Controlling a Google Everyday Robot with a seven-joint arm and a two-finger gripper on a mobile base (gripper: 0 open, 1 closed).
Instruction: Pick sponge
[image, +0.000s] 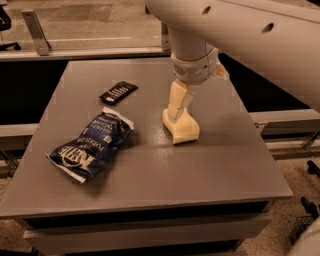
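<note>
The pale yellow sponge (183, 129) lies on the grey table (150, 170), right of centre. My gripper (177, 111) hangs down from the white arm and is open above the table, its fingertips a little higher than the sponge. The arm's wrist hides what lies behind the gripper.
A blue crinkled snack bag (92, 144) lies on the table's left front. A small black packet (118, 92) lies further back, left of the sponge. A metal rail (80, 51) runs behind the table. The table's right edge is well away from the sponge.
</note>
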